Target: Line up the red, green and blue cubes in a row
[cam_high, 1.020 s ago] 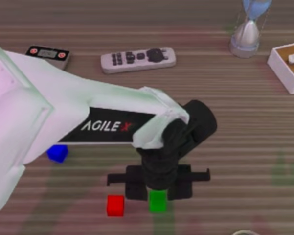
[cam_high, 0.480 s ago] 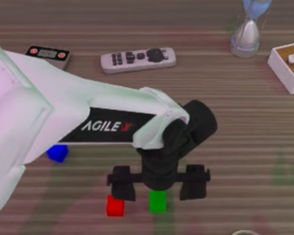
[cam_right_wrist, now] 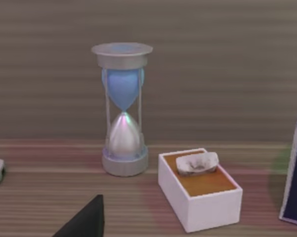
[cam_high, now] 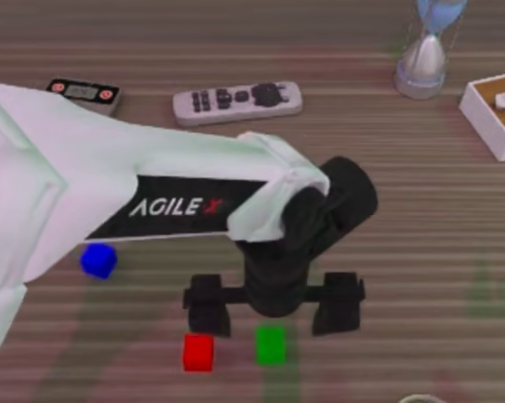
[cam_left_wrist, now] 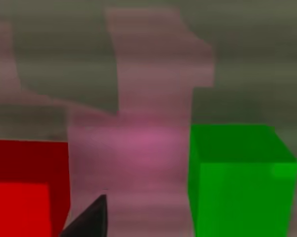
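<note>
Three small cubes sit on the striped tabletop [cam_high: 420, 218]: the red cube [cam_high: 198, 353] and the green cube [cam_high: 270, 344] rest side by side with a small gap between them, near the front edge, while the blue cube [cam_high: 98, 260] lies well apart, farther back and to the left of the red cube, right at the edge of the white arm that crosses above it. The left claw [cam_high: 273, 309] hangs just behind the green cube with its two black fingers spread wide, holding nothing; one finger stands just behind the red cube, the other out past the green cube's right side. From the left wrist view, the red and green cubes both stand flat with bare tabletop between them. Behind the green cube lies a grey remote [cam_high: 237, 102], and far to its right rear stand an hourglass [cam_high: 427, 52] and a white box [cam_high: 497, 113]. Of the right claw I cannot tell the state.
</note>
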### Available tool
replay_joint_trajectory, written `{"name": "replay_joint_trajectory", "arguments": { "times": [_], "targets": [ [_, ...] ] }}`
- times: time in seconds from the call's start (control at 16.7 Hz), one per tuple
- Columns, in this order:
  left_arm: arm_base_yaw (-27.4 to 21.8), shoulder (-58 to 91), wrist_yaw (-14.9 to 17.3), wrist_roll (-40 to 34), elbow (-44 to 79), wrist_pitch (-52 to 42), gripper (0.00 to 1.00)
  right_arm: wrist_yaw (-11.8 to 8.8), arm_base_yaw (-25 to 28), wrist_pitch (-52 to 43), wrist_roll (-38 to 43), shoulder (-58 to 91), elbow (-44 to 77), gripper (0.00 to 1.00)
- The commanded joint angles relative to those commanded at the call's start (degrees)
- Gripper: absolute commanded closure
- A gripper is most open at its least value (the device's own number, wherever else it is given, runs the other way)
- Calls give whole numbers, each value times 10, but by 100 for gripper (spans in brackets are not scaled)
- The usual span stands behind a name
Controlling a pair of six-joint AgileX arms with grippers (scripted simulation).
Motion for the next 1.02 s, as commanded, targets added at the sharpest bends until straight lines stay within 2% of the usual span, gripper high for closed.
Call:
{"name": "replay_joint_trajectory", "arguments": {
  "times": [0.3,0.66,0.84,1.02],
  "targets": [
    [7,-42,0,-2,51,-95,0,0,0,0,0,0,0,0],
    [10,-43,0,6,52,-97,0,0,0,0,0,0,0,0],
    [47,-42,0,59,48,-92,0,0,0,0,0,0,0,0],
    [114,-42,2,165,38,-86,0,0,0,0,0,0,0,0]
  ]
}}
